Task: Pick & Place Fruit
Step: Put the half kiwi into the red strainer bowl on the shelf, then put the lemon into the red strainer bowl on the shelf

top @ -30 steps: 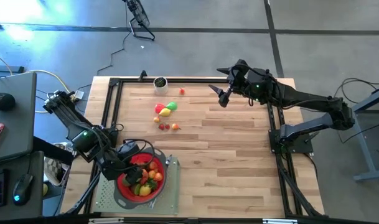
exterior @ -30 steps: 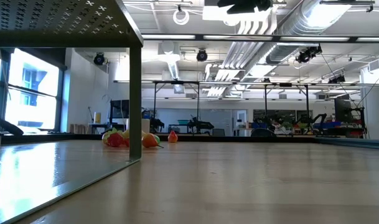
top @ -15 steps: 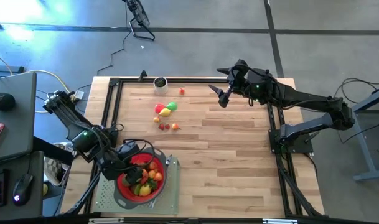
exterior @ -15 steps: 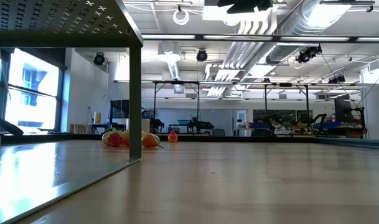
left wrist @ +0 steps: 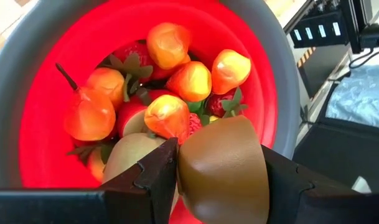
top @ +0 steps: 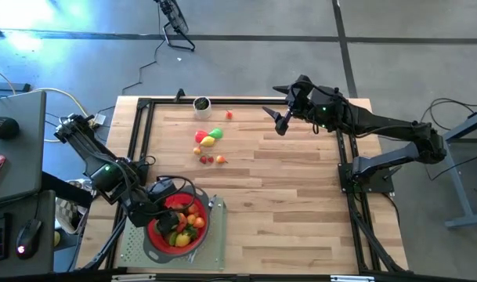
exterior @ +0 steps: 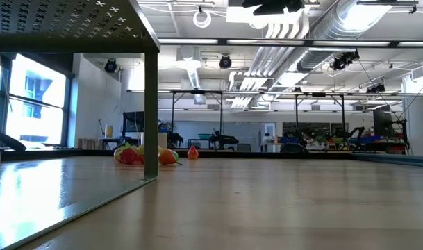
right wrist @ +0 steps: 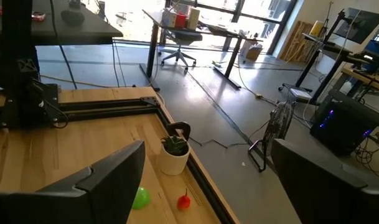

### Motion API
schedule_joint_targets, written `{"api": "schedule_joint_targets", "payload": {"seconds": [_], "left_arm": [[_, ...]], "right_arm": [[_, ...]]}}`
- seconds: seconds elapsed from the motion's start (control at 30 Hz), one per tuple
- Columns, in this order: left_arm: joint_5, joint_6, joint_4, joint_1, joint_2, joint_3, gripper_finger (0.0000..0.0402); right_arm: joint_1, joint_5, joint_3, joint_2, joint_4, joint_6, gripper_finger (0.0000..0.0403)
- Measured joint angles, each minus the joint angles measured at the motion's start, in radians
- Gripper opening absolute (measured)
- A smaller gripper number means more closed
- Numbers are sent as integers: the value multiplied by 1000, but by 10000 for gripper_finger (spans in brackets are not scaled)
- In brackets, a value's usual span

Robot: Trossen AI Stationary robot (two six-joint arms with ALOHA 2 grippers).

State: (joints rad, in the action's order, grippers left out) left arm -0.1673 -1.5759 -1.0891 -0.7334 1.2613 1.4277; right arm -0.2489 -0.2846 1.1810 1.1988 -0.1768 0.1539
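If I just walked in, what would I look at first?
Probably the bright red bowl-shaped strainer with a grey rim at the table's near left corner, piled with small toy fruits. Right above it, the left hand grips a smooth brown toy fruit. Next, a little cluster of red, yellow and green toy fruits lying on the wooden table farther back, while the right hand hangs open near the far edge.
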Motion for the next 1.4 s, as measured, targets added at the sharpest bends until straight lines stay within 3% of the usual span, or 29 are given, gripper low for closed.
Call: {"api": "schedule_joint_targets", "payload": {"seconds": [0.3,0.53,0.67,1.4], "left_arm": [[-1,12,9,0,0,0,179],[-9,1,16,0,0,0,248],[-3,5,26,0,0,0,268],[2,8,25,0,0,0,271]], "right_arm": [[0,0,0,0,0,0,341],[0,0,0,0,0,0,341],[0,0,0,0,0,0,341],[0,0,0,0,0,0,341]]}}
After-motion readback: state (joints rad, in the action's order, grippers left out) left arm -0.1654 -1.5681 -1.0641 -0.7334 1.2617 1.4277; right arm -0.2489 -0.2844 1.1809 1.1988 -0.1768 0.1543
